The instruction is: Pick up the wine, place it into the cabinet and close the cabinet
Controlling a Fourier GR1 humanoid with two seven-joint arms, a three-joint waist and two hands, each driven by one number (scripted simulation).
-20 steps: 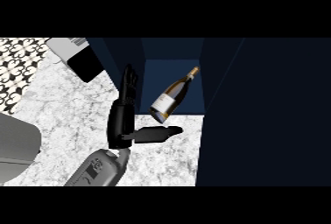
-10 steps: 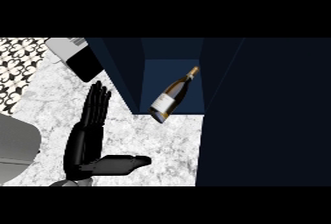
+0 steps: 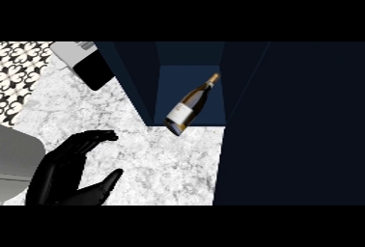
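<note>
We see our black left hand (image 3: 65,171) released, fingers relaxed over the white marble counter (image 3: 171,164), apart from the dark white-labelled wine bottle (image 3: 189,107) in the navy cabinet (image 3: 292,120).

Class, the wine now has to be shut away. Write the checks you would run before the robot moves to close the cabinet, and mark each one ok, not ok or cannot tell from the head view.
1. Wine bottle inside the cabinet opening: ok, though its base sits at the front edge.
2. Bottle standing upright: cannot tell; it appears slanted in this steep view.
3. Bottle released: ok, no hand touches it.
4. Left hand free to push: ok, open over the marble counter, holding nothing.
5. Right hand position: cannot tell, it does not show.
6. Cabinet closed: not ok, the opening shows between the dark door panels.
</note>
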